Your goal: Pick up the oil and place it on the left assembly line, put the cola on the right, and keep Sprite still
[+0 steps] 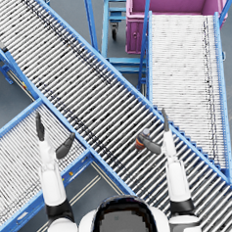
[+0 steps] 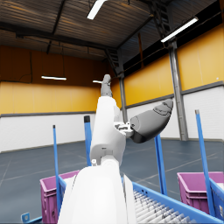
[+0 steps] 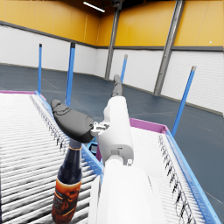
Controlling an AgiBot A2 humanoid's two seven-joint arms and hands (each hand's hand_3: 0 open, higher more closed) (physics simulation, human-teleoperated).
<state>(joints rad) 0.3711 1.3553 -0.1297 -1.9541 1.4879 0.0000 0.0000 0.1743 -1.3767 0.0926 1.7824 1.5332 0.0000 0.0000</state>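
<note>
A dark bottle [image 3: 68,183] with an orange-brown label stands upright on the rollers of the middle diagonal conveyor [image 1: 85,76]. From the head view it is a small orange and grey shape [image 1: 141,142]. My right hand [image 1: 161,139] hovers beside it with fingers stretched out, and the thumb [image 3: 70,122] lies just over the bottle's cap. It grips nothing. My left hand [image 1: 50,144] is raised over the left conveyor [image 1: 17,154], fingers spread and empty, as the left wrist view [image 2: 118,127] confirms. No other bottle shows.
The right conveyor [image 1: 183,74] runs away from me to a pink bin [image 1: 173,1] at its far end. Blue rails edge every line, with blue frame posts [image 1: 90,16] between them. More pink bins [image 2: 50,192] stand on the hall floor.
</note>
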